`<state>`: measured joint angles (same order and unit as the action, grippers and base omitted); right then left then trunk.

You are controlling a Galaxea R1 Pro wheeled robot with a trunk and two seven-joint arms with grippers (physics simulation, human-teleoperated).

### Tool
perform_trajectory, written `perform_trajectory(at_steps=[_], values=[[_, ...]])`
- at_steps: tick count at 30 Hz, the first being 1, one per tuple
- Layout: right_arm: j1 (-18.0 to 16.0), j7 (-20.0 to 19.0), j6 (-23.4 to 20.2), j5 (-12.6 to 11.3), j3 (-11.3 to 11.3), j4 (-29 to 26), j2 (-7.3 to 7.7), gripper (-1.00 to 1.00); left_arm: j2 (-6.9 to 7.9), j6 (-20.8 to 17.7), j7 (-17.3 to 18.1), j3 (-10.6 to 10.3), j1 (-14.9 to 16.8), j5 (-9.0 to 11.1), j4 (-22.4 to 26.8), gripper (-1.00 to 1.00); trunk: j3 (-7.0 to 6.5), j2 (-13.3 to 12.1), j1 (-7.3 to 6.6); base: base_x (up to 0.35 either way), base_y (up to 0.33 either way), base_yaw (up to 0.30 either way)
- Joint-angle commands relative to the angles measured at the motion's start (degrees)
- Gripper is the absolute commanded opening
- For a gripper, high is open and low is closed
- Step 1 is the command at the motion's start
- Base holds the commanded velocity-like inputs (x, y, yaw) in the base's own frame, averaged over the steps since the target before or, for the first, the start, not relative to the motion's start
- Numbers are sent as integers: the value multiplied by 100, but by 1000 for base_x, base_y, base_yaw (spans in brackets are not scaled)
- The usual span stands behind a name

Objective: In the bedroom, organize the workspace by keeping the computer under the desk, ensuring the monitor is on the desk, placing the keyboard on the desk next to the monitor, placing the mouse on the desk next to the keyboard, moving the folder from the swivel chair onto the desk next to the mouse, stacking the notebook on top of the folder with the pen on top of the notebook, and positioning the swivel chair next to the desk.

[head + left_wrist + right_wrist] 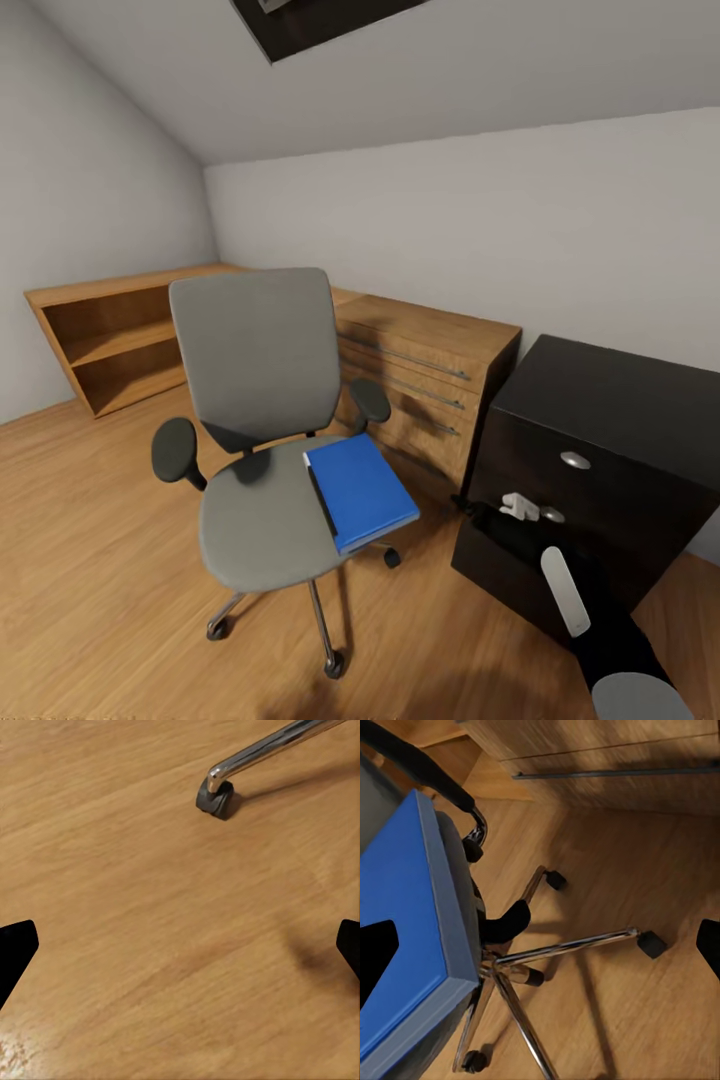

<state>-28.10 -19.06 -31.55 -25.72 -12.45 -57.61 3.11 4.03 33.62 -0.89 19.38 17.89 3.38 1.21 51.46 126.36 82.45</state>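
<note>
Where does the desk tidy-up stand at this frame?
Nothing looks finished here. The blue folder lies on the swivel chair seat, overhanging its edge. In hand: the right gripper is open above that folder edge, holding nothing. The left gripper hangs open over bare floor. Left: lifting the folder and everything at the desk.

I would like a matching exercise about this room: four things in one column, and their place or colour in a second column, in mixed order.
Things:
1. folder
2. swivel chair
3. dresser
4. caster

Descriptions:
A. light wood, against the wall behind the chair
B. bright blue, lying on the seat
C. black, at the end of a chrome leg on the floor
D. grey padding with black armrests

Pairs: 1-B, 2-D, 3-A, 4-C
</note>
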Motion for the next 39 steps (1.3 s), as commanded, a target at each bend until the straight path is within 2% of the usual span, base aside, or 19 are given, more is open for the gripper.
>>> perform_trajectory(at_steps=[1,7,8,12,17,24,39], values=[[-5,-66,-36,-25,-11,2,0,100,1,20,-9,-31,4,36,-6,100,24,44,22,0,0,0],[-10,-842,-46,-13,3,77,17,100,1,24,-10,-31,4,51,-6,100,131,284,153,0,0,0],[-10,-1080,-58,-6,1,106,24,100,1,27,-9,-31,4,50,-6,100,149,325,175,0,0,0],[-11,-1447,-74,-17,-1,268,76,100,1,32,-8,-31,4,52,-6,100,221,485,263,0,0,0],[-11,-1659,-80,-31,-7,377,117,100,1,39,-8,-31,4,50,-6,100,311,686,373,0,0,0],[-11,-1985,-80,-31,-9,427,140,100,1,33,-7,-31,4,49,-6,100,311,686,373,0,0,0],[-11,-2074,-80,-31,-9,442,138,100,-1,23,0,-31,4,49,-6,100,311,686,373,54,27,0]])
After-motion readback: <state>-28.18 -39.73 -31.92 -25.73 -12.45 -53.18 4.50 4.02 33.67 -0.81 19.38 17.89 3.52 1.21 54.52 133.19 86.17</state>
